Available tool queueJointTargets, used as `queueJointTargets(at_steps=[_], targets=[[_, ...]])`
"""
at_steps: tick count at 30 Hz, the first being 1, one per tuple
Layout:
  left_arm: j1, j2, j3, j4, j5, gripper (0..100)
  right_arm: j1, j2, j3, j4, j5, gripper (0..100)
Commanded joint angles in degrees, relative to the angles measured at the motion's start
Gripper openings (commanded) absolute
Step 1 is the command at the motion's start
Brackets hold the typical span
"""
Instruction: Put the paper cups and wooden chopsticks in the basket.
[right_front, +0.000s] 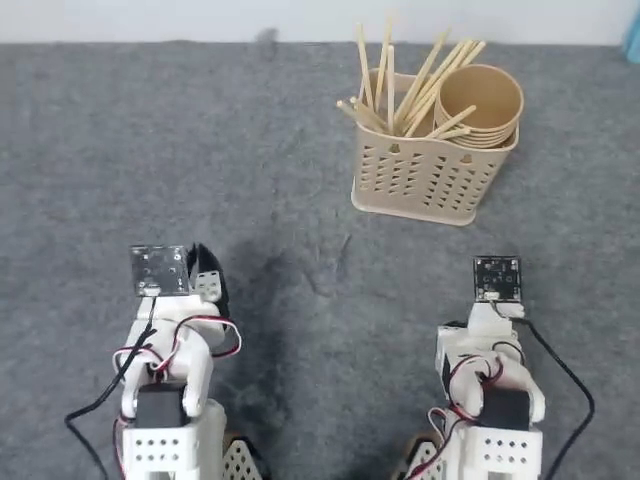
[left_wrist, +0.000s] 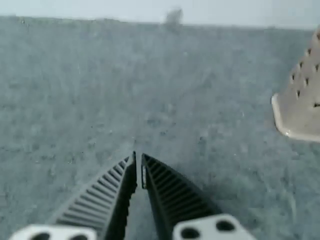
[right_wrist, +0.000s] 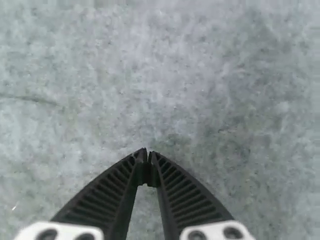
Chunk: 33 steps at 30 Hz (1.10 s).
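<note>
The basket (right_front: 428, 180), pale and perforated, stands on the grey felt-like surface (right_front: 200, 150) in the upper right of the high view. It sits a little below the pale wall strip (right_front: 150, 20) that runs along the top edge. Both task things are inside it. The paper cups (right_front: 482, 100), nested in one stack, fill its right part. The wooden chopsticks (right_front: 390, 90) stand as a loose bundle in its left part, fanning out above the rim (a few tilt across toward the cups). Whether a divider separates them cannot be told.

The left arm (right_front: 170, 340) sits at the lower left of the frame and the right arm (right_front: 490, 350) at the lower right. They are well apart from each other and from the basket. The right arm lies almost straight below the basket in the picture. Open grey surface lies between the arms and the basket, with a wide stretch across the upper left and centre. A faint crease (right_front: 335, 260) marks the middle. Black cables trail off near the lower left edge (right_front: 85, 420) and the lower right edge (right_front: 575, 400).

In the left wrist view the left jaws, black and ribbed, are pressed almost together with a thin slit between the tips, and bare surface lies beyond them. A corner of the basket (left_wrist: 300, 105) shows at the right edge of that frame. The right jaws are pressed together with their tips touching, over the grey surface (right_wrist: 160, 75).
</note>
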Motion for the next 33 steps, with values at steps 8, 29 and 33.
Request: queueJointTargets(at_steps=[8,29,33], targets=[[-0.4,-1.1,-2.3,18.8,-1.4,1,-0.7,-0.7,1.4,2.5,-5.7,0.8],[-0.2,-1.0,0.0,22.4,-1.3,1,-0.7,-0.7,1.3,2.5,-5.5,0.8],[-0.2,-1.0,0.0,22.4,-1.3,1,-0.7,-0.7,1.3,2.5,-5.5,0.8]])
